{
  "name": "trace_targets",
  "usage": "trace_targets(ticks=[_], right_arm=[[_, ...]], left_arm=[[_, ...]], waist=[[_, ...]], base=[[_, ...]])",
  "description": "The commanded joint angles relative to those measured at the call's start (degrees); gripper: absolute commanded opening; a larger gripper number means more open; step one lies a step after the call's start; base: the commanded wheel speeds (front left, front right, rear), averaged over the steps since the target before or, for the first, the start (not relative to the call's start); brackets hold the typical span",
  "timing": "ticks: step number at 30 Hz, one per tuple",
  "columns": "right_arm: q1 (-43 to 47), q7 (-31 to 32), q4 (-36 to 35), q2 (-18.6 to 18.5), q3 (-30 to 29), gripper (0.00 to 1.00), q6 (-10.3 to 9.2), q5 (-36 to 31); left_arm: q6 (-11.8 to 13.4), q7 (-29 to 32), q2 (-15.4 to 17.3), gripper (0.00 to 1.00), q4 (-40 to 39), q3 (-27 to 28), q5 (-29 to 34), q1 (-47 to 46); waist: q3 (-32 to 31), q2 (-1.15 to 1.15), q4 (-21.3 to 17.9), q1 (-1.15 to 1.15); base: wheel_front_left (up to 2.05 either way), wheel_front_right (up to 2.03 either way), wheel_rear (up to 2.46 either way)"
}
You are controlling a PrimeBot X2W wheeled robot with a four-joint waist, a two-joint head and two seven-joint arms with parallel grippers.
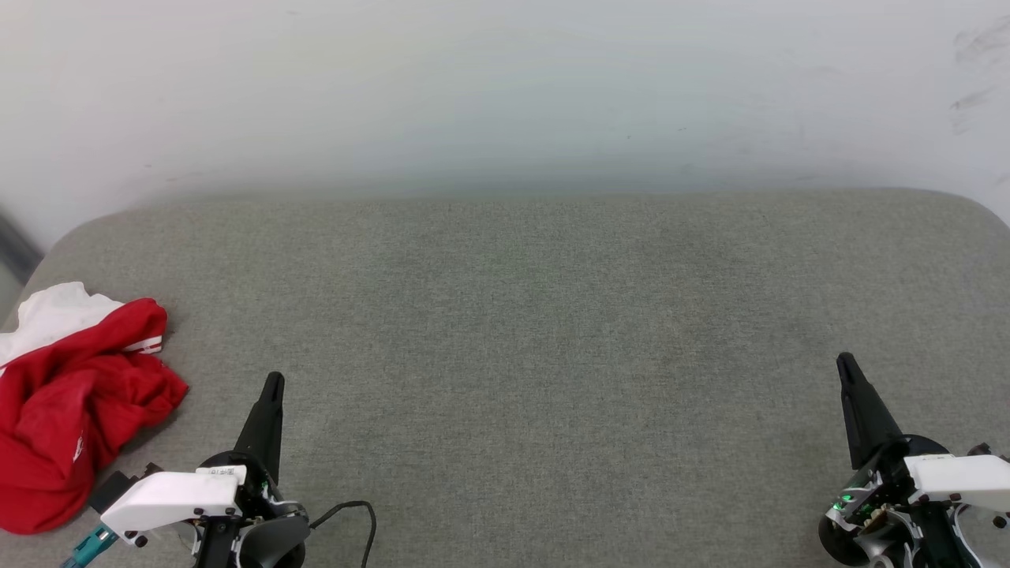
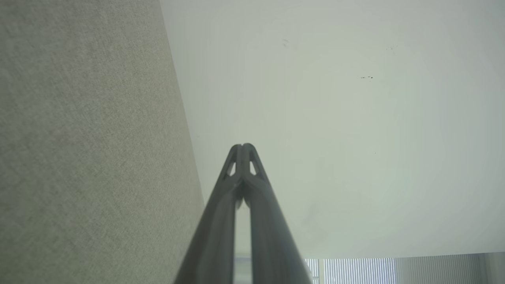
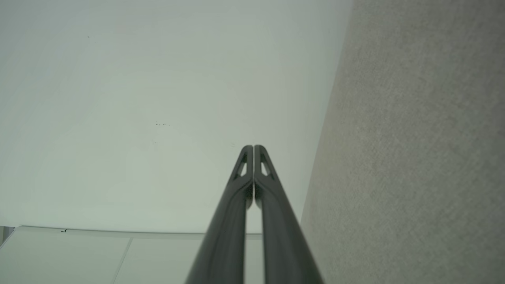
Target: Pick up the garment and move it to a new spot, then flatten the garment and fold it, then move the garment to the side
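Lying in a crumpled heap at the near left edge of the grey, finely woven padded surface [image 1: 505, 331] is the red soft-fabric jersey garment [image 1: 79, 402]. Its thin cloth is bunching into loose folds, with a white sleeve showing at the back of the heap and a strip of red-and-white striped trim beside it. The surface is spreading wide with rounded far corners and is meeting a plain pale wall [image 1: 505, 95] that is carrying a few dark scuffs at the right.

The left pincer [image 1: 272, 385], two long dark tapering fingers on a white wrist housing, is pointing forward over the surface just to the right of the garment, apart from it. In the left wrist view the left pincer [image 2: 243, 148] is pressing tip to tip, fully closed and gripping nothing, with small cut-out windows showing near its tips. A thin black cable [image 1: 359, 513] is looping out beside its wrist.

The right pincer [image 1: 847, 367] is sitting well apart at the near right, its fingers leaning slightly leftward. In the right wrist view the right pincer [image 3: 253, 148] is likewise pinching closed on nothing, with the woven surface [image 3: 414, 138] running along its right side.
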Motion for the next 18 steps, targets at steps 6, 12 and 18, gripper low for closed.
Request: trace_targets(ticks=[6,12,18], right_arm=[[-0.71,-0.01,0.06,0.17,0.06,0.00,-0.02,-0.25],[-0.71,-0.02,0.06,0.17,0.06,0.00,-0.02,-0.25],[-0.71,-0.01,0.06,0.17,0.06,0.00,-0.02,-0.25]], left_arm=[[-0.16,-0.04,-0.10,0.00,-0.03,0.07,0.02,-0.31],[-0.15,-0.04,-0.10,0.00,-0.03,0.07,0.02,-0.31],[-0.16,-0.04,-0.10,0.00,-0.03,0.07,0.02,-0.31]], waist=[[0.00,0.00,0.00,0.00],[0.00,0.00,0.00,0.00],[0.00,0.00,0.00,0.00]], base=[[0.00,0.00,0.00],[0.00,0.00,0.00],[0.00,0.00,0.00]])
